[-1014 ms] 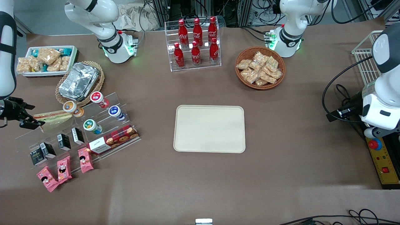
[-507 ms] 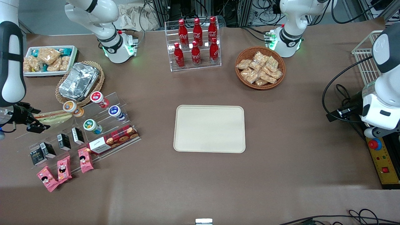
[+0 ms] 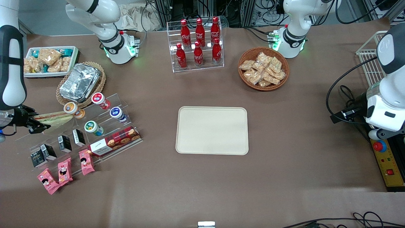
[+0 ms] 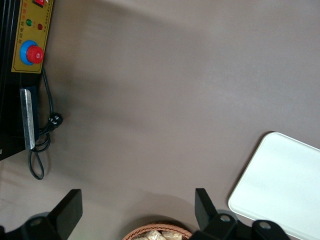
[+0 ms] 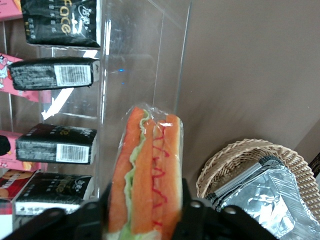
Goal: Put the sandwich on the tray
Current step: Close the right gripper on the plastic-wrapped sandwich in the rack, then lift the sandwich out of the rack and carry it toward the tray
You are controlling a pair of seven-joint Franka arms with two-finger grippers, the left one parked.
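Clearly the pincer [image 3: 35, 124] was closing on the wide end of the sandwich [image 3: 55, 118], its fingers on either side of the wrapped wedge at the working arm's end of the table. That sandwich lay on a clear acrylic tiered rack [image 3: 104, 126], beside yogurt cups [image 3: 73, 110] and black cartons [image 5: 54, 75], near a foil container [image 5: 265, 192]. Well apart, the tray [image 3: 212, 130] sat bare mid-table.

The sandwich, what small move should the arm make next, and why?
Probably finish closing, then lift straight up. The gripper looks only partly shut on the sandwich, which still sits on the clear shelf among the cups, and the tray lies bare toward the parked arm's end.
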